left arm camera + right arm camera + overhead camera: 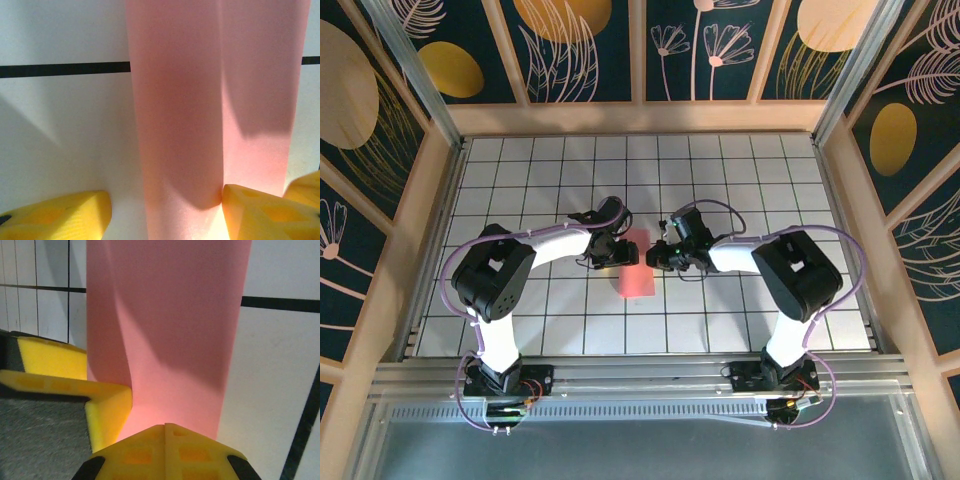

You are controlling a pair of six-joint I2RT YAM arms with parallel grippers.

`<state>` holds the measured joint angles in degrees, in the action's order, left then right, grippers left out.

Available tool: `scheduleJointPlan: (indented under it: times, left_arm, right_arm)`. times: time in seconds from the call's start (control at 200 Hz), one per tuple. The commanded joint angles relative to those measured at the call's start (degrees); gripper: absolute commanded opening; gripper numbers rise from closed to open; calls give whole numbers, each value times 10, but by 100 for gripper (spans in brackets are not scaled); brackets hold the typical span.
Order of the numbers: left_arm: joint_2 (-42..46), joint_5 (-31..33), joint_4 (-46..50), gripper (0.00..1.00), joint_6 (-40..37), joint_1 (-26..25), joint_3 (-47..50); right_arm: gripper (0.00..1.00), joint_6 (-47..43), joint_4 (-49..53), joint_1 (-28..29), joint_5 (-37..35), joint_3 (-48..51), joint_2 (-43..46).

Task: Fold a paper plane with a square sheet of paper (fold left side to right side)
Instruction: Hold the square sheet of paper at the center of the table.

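Finds the sheet of paper (636, 268) near the middle of the white gridded surface (740, 160), lying as a narrow pink strip between the two tools. Looks already doubled lengthwise, judging by the soft ridge down it. Shows the right tool (165, 440) pinched fully shut on the paper's near edge, with the thin stock trapped at the tips and rising away in a slight curl. Probably gripped there so that this edge can be lifted or carried across. Shows the left tool (161, 205) spread well apart and gripping nothing, straddling the strip from the other side. Has one finger (260, 212) touching the paper at the ridge and the other over bare surface just beside it. Likely set there as a hold, pinning the strip against sliding while the opposite edge is worked. Reads as mid-fold, with no pointed dart formed yet. Calls for care, since too strong a pull against the pinned side could tear the paper or skew the crease.
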<state>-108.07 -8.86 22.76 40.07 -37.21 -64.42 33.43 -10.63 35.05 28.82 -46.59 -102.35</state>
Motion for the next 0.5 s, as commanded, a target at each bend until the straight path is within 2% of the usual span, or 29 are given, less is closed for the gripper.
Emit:
scheduleJointPlan:
  times: [0.0,0.27,0.495]
  left_arm:
    - [-101,-28,-80,64,-9,-19,37]
    - [-88,-18,-79,64,-11,-19,36]
    - [-9,42,-44,70,-24,-8,25]
  right_arm:
    - [0,9,-11,5,9,-11,-20]
    - [0,4,38,6,-26,1,-40]
    - [0,-1,71,6,-51,11,-53]
